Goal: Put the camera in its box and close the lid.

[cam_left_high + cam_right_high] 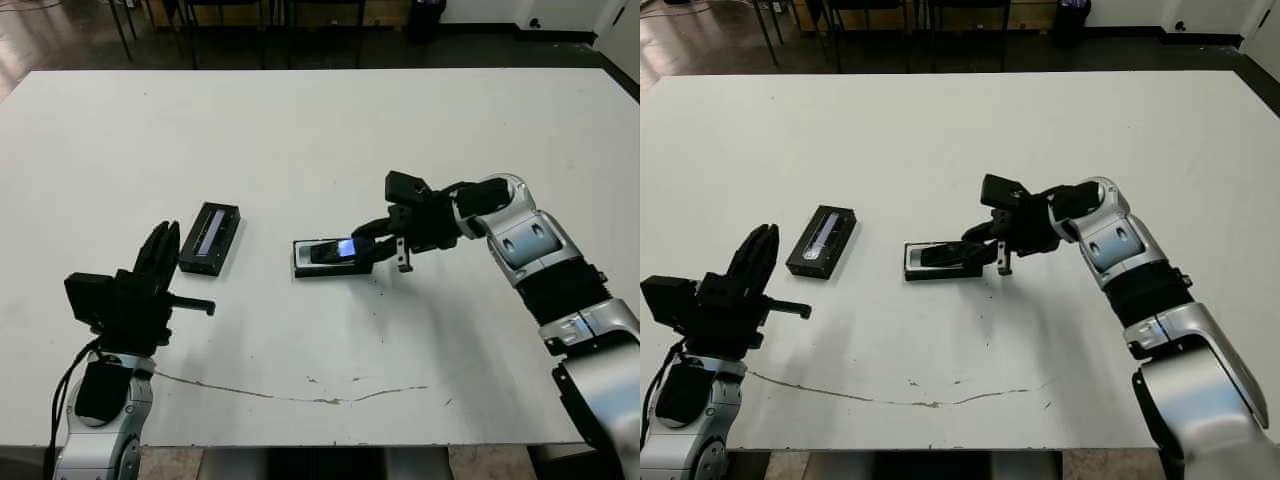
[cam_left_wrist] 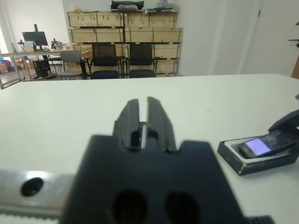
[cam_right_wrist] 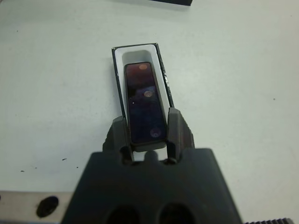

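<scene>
The white tabletop (image 1: 300, 130) fills most of the head views. A thin, brownish, wavering scratch or stain line (image 1: 300, 397) runs along its near part, toward six o'clock. Beyond the far edge, at twelve o'clock, a dark floor (image 1: 60, 40) shows with black chair legs (image 1: 190, 30). Through the left wrist view, two black office chairs (image 2: 124, 60) stand before shelves of light wooden crates (image 2: 124, 32), with a monitor (image 2: 34, 38) at about ten o'clock.
</scene>
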